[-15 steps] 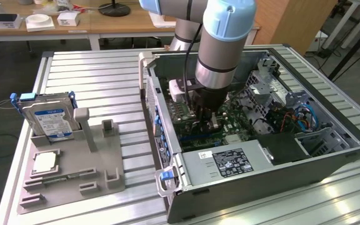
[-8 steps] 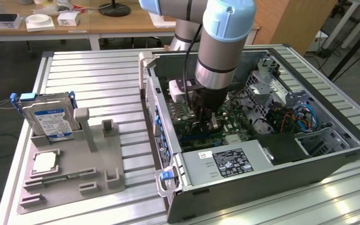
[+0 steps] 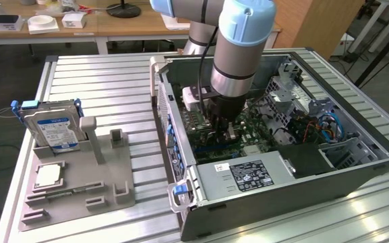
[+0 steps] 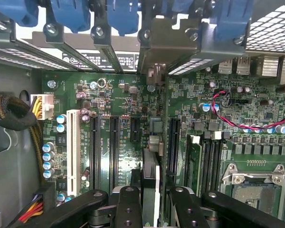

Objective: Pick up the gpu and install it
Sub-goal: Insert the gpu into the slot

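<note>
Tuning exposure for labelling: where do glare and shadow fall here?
Exterior view: glare streaks the table at the exterior view's right; the case interior is dim. Wrist view: backlight through the rear slots blows out white; the motherboard around the gpu in the gripper is evenly lit.

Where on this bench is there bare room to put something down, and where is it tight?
Free: the table strip between the holder and the case; the table beyond the holder; the corner at the exterior view's lower right. Crowded: inside the case, where the gripper holds the gpu over the board.
</note>
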`<control>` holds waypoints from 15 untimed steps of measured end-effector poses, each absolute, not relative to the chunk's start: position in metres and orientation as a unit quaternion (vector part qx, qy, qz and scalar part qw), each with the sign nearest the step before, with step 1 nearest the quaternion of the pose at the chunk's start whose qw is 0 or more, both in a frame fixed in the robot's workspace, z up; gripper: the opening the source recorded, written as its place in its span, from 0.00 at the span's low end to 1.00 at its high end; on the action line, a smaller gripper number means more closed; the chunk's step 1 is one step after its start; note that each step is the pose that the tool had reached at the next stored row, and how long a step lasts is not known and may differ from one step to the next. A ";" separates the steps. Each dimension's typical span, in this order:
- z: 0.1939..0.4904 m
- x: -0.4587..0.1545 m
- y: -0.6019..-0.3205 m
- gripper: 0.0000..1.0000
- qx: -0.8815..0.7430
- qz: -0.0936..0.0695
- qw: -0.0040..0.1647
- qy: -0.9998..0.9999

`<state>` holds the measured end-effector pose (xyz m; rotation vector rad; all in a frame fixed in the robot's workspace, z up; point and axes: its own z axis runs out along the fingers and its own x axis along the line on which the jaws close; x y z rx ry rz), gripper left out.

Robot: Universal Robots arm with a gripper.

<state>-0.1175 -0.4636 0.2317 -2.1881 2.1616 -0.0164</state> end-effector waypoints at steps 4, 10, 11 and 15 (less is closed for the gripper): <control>0.231 -0.118 -0.464 0.28 -0.711 -0.006 0.033 0.702; 0.231 -0.118 -0.464 0.28 -0.711 -0.006 0.034 0.702; 0.231 -0.119 -0.464 0.28 -0.711 -0.006 0.034 0.702; 0.228 -0.121 -0.463 0.28 -0.711 -0.007 0.035 0.702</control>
